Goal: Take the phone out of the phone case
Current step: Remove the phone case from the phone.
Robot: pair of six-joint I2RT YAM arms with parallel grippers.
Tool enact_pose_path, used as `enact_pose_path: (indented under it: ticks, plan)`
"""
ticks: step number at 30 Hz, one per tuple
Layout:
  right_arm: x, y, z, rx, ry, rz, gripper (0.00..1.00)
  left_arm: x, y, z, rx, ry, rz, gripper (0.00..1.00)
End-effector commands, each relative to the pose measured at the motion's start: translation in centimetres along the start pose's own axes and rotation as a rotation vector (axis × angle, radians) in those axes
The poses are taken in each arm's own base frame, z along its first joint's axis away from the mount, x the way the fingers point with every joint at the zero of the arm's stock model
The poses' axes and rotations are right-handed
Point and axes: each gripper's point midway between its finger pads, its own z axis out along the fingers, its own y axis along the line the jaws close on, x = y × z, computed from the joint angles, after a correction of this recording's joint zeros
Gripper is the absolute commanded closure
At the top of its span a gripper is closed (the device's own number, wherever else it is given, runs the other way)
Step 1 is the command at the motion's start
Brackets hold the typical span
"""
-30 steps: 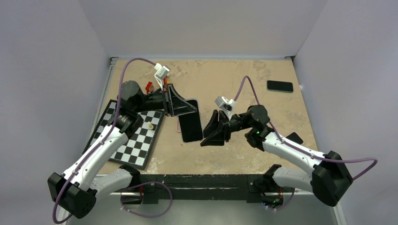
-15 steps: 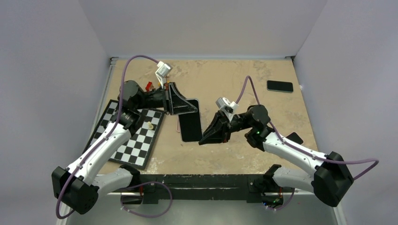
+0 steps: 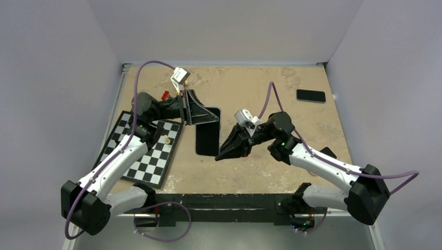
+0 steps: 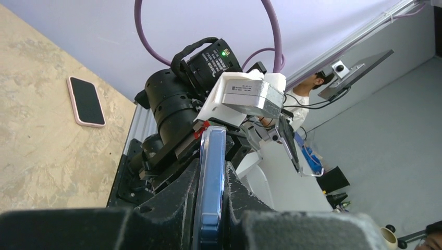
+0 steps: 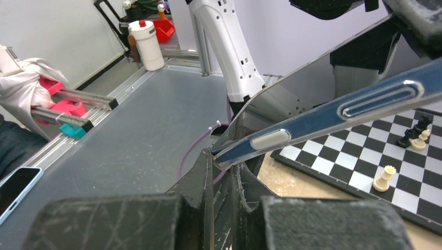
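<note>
Phone case (image 4: pixel 211 182) — blue edge, black face; chessboard (image 3: pixel 151 156) — black-and-white checks

Your phone (image 3: pixel 207 139) shows glossy black glass; its case (image 5: pixel 333 112) is clear, smooth plastic, bluish. Tabletop (image 3: pixel 271 88): matt, mottled tan. Fingers (image 5: pixel 200 187) on your right gripper (image 5: pixel 222 162): matt black plastic, scuffed, rough.

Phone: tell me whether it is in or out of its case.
In. In the right wrist view the clear case, button covers included, wraps the blue edge of the phone.
</note>
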Motion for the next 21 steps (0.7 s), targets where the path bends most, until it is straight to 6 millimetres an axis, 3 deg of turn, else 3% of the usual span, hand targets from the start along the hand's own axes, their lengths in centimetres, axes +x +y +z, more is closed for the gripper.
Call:
enact_pose_path:
  ticks: [1, 5, 9, 18, 21]
  plan:
    - [-6.3, -3.7, 0.6, 0.147, -0.119, -0.314, 1.00, 0.5, -0.1, 0.3, -0.005, 0.009, -0.112, 1.00]
    - [-6.4, -5.3, 0.9, 0.181, -0.111, -0.313, 1.00, 0.6, 0.4, 0.3, -0.015, -0.003, -0.125, 1.00]
    - [-6.8, -7.9, 0.2, 0.331, -0.143, -0.319, 1.00, 0.7, 0.5, 0.1, -0.022, -0.018, -0.136, 1.00]
    - [-6.3, -13.9, -4.8, 0.791, -0.105, -0.319, 1.00, 1.0, -0.3, -0.2, -0.014, -0.020, -0.150, 1.00]
    - [-5.9, -14.6, -5.6, 0.838, -0.055, -0.358, 1.00, 1.0, -0.7, -0.1, 0.018, -0.011, -0.171, 1.00]
